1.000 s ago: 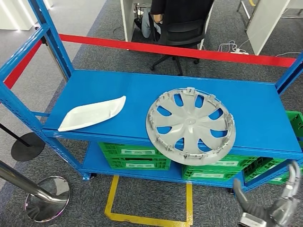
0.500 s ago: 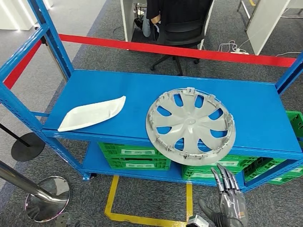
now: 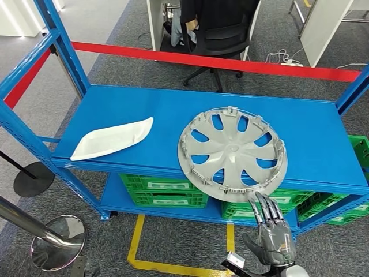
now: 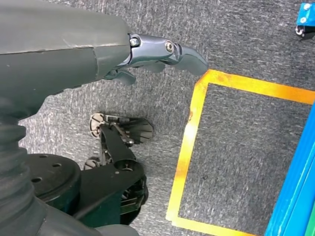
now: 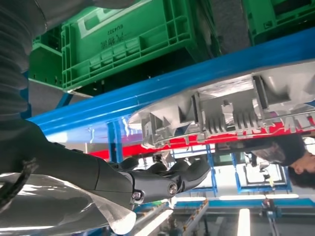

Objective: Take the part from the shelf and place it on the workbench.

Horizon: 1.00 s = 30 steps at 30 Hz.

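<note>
Blue shelf [image 3: 130, 109]: top board carries grey wheel cover [image 3: 232, 153], near edge overhanging shelf front; white panel [image 3: 110, 138] farther along same board. Green crates [image 3: 163, 191] on board below.

Change: right hand [image 3: 272, 234] has risen from low beside shelf to just under cover's overhanging rim. Judged: reach under way, grasp not begun.

Right hand: fingers apart, empty, no contact visible. Left hand [image 4: 163, 51]: hangs over floor away from shelf, nothing in it; spread unclear.

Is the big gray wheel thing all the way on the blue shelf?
No. The wheel cover lies flat, but its near edge sticks out past the shelf front.
</note>
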### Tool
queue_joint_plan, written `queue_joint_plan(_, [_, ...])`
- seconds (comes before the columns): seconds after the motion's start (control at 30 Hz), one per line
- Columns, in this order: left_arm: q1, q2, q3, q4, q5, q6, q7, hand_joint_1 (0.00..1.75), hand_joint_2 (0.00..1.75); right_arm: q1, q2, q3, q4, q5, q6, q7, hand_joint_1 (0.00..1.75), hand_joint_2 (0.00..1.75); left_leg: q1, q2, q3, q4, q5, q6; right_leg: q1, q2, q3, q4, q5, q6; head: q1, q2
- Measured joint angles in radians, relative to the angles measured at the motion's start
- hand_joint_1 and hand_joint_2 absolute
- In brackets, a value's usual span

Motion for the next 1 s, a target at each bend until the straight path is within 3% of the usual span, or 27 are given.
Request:
queue_joint_plan(0.23, [0.0,0.0,0.0,0.0,-0.021,0.0,0.007,0.0,1.75,-0.013,0.142,-0.157,-0.067,0.103,-0.002,-0.166,0.0,1.75,0.0,0.0,0.0,0.0,0.0,0.0,0.0,0.0,0.0,0.0,0.0,0.0,0.0,0.0])
queue_joint_plan(0.37, [0.001,0.0,0.0,0.0,-0.03,0.001,0.009,0.0,1.75,-0.021,0.197,-0.211,-0.095,0.105,-0.005,-0.191,0.0,1.75,0.001,0.0,0.0,0.0,0.0,0.0,0.001,0.0,0.0,0.0,0.0,0.0,0.0,0.0])
queue_joint_plan(0.7, [-0.005,0.001,0.0,0.0,-0.049,-0.002,0.014,0.0,1.75,-0.08,0.182,-0.162,-0.028,0.129,-0.005,-0.033,0.0,1.75,0.0,0.0,0.0,0.0,0.0,0.0,0.0,0.0,0.0,0.0,0.0,0.0,0.0,0.0])
queue_joint_plan(1.0, [-0.009,0.001,-0.001,0.0,-0.062,-0.003,0.015,0.0,1.75,-0.136,0.157,-0.104,0.052,0.109,-0.004,0.007,0.0,1.75,0.0,0.0,0.0,0.0,0.0,0.0,0.0,0.001,0.001,0.0,0.0,0.0,0.0,0.0])
